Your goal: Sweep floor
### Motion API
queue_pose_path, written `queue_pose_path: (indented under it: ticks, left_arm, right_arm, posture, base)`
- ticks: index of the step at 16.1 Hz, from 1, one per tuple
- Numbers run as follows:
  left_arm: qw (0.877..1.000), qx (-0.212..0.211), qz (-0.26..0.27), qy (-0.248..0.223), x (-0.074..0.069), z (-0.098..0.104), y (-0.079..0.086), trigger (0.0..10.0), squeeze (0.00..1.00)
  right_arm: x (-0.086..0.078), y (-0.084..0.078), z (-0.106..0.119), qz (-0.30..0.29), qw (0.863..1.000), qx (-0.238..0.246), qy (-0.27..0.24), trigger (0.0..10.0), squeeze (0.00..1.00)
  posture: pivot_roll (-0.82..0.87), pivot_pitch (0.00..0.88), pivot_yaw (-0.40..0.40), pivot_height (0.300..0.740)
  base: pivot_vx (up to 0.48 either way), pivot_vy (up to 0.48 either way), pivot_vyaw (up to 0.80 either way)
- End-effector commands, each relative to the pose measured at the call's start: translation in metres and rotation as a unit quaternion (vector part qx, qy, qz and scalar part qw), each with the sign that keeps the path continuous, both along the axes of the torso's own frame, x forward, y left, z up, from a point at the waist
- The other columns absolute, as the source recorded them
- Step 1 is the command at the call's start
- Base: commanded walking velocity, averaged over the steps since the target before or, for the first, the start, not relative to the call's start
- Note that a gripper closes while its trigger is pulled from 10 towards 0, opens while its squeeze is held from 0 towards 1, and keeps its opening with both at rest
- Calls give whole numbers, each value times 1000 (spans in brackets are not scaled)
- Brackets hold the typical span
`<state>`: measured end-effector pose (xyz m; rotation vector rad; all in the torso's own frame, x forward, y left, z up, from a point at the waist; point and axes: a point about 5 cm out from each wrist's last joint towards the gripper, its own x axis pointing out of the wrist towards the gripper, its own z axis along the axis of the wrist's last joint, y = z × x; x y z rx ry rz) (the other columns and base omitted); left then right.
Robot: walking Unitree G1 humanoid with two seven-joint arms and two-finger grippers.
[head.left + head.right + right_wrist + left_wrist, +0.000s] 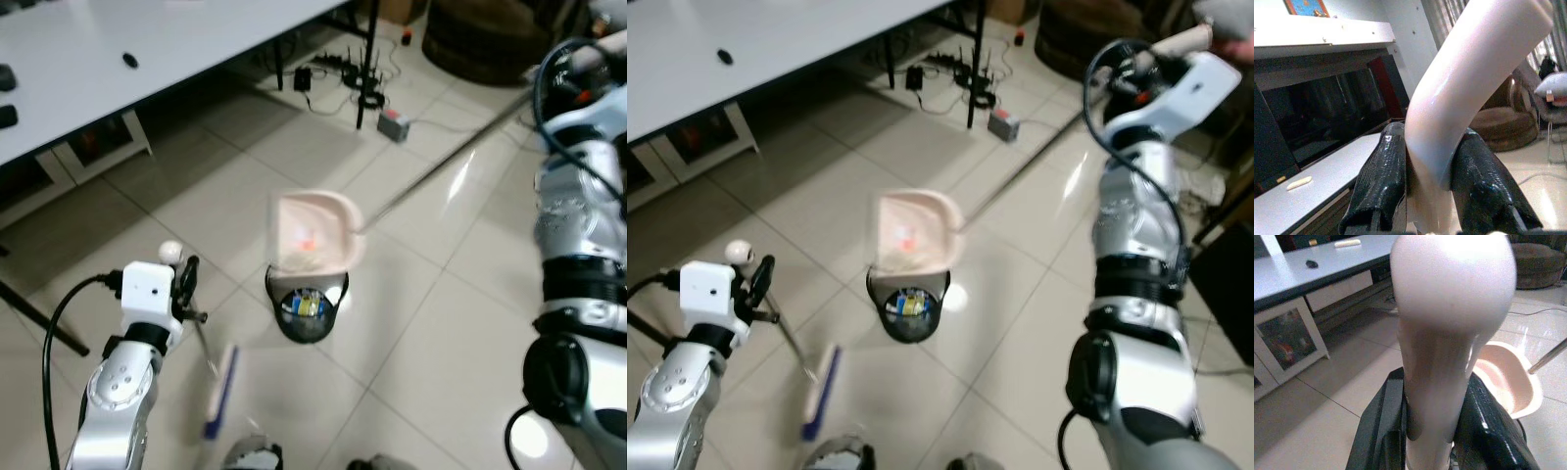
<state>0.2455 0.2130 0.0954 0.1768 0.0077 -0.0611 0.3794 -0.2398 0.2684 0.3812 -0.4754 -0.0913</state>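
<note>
Between left fingers (1382, 431): broom handle (1437, 357); dustpan (313, 232) apparently over bin (307, 304).

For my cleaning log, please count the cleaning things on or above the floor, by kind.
Pink plastic dustpan with long metal handle: 1
Broom with blue bristle head and pale handle: 1
Black mesh waste bin: 1
Total: 3

The tiled floor (460, 294) carries a black mesh bin (306, 311) beyond the left gripper's fingers (189, 279), a broom head (221, 392) well below them, and a power strip (338, 67) far beyond.
</note>
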Motion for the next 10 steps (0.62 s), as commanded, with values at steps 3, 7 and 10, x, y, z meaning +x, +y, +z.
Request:
queue_pose_path:
  ticks: [3,7,10]
  left_arm:
    - [1000,12,4,-8,1,5,3,10000,0]
    - [1000,15,4,-10,0,6,4,10000,0]
    - [1000,15,4,-7,0,4,3,10000,0]
  right_arm:
    - [2,8,8,15,999,23,-25,10000,0]
    - [1,5,6,11,999,22,-23,10000,0]
    - [-1,11,11,17,999,-8,-42,10000,0]
  posture:
    - [110,122,-4,740]
    - [109,124,-4,740]
    - [102,119,-5,740]
  base:
    - [97,0,0]
    - [0,0,0]
    - [0,0,0]
